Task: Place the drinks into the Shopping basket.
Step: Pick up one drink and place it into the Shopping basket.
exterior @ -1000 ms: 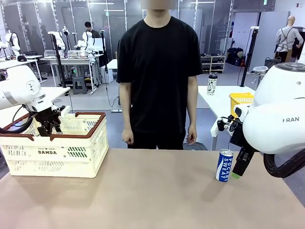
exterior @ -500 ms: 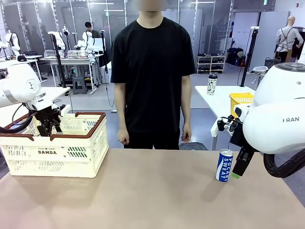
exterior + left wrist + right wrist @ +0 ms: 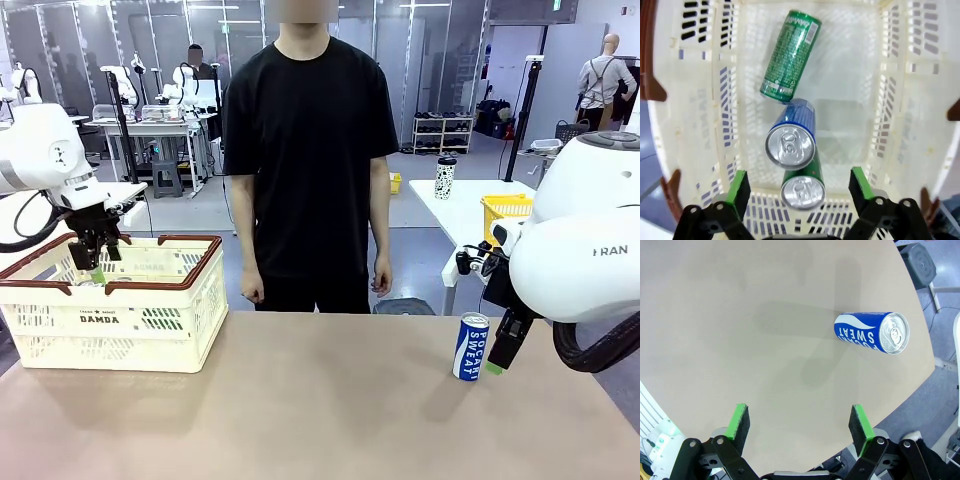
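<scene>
Left hand [image 3: 93, 265] over the Shopping basket [image 3: 120, 335] (DAMDA), blue can [image 3: 470, 347] beside right hand [image 3: 497, 360]

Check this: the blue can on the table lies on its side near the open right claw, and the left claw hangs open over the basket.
Wrong in one point: the front view shows the blue can standing upright on the table, not lying on its side. The open right claw is near it, and the left claw hangs open over the basket.

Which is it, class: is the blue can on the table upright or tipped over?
Upright: the blue can stands on its base on the table, silver lid uppermost.
</scene>
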{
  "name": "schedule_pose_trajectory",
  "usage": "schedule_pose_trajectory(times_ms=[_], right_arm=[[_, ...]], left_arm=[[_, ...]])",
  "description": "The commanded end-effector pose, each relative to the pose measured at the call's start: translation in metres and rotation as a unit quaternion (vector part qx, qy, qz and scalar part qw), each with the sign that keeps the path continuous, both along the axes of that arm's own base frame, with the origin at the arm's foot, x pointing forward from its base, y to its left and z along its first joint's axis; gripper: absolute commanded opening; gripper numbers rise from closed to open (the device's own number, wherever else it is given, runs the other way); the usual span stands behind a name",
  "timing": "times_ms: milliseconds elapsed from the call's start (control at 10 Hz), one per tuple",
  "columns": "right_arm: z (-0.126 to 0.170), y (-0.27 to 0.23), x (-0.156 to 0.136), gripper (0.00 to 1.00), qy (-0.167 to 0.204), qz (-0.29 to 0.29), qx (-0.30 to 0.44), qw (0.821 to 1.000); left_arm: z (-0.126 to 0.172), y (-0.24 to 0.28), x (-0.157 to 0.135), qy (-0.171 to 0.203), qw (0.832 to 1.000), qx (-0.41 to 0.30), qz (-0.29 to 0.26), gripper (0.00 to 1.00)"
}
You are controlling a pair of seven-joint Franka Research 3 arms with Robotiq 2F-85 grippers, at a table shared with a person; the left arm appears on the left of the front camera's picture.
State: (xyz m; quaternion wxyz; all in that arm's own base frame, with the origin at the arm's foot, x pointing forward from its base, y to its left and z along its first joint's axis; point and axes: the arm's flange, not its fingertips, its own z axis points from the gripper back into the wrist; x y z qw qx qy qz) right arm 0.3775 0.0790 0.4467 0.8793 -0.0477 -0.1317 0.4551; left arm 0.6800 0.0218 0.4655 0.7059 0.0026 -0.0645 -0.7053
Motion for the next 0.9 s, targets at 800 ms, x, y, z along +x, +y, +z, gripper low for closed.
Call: schedule_pose_trajectory(times_ms=[800], right_arm=[[0.0, 0.0, 0.0, 1.0, 0.0, -0.001, 0.0, 1.0]], left_arm=[[0.081, -0.046, -0.15, -0.032, 0.996, 0.018, -0.083, 1.0]])
